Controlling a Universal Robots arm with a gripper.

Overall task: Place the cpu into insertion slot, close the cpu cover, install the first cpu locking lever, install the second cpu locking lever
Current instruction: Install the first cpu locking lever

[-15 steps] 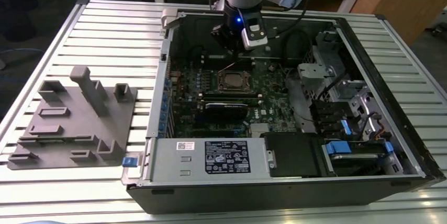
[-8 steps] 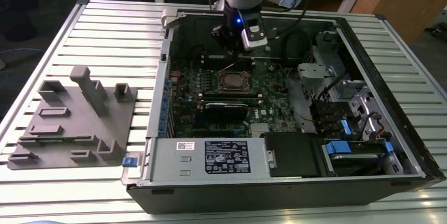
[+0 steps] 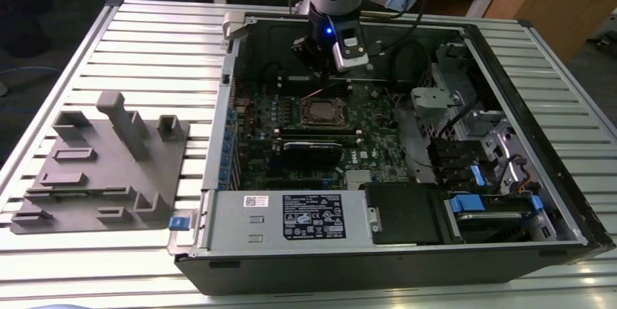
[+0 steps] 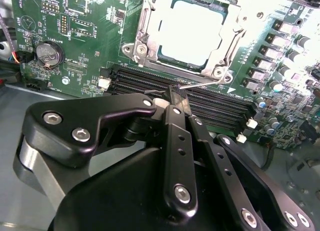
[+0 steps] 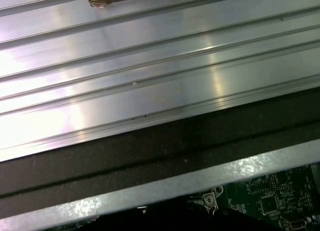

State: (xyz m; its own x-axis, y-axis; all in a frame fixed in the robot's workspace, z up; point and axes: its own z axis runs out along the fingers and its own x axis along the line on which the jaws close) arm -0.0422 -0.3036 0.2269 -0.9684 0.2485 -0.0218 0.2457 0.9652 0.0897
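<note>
The cpu (image 4: 192, 31) is lying flat in the insertion slot (image 4: 218, 72), its silver-grey top glaring bright. The cpu cover (image 4: 149, 26) is sitting closed around it as a silvery frame. All this is lying just ahead of the gripper (image 4: 178, 93), whose black fingers are pressing together. A thin wire lever (image 4: 205, 84) is running to their tips, possibly touching them.

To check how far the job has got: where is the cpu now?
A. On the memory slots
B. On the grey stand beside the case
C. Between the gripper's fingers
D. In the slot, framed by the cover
D: in the second wrist view the cpu lies in the slot, with the cover around its bright top.
</note>
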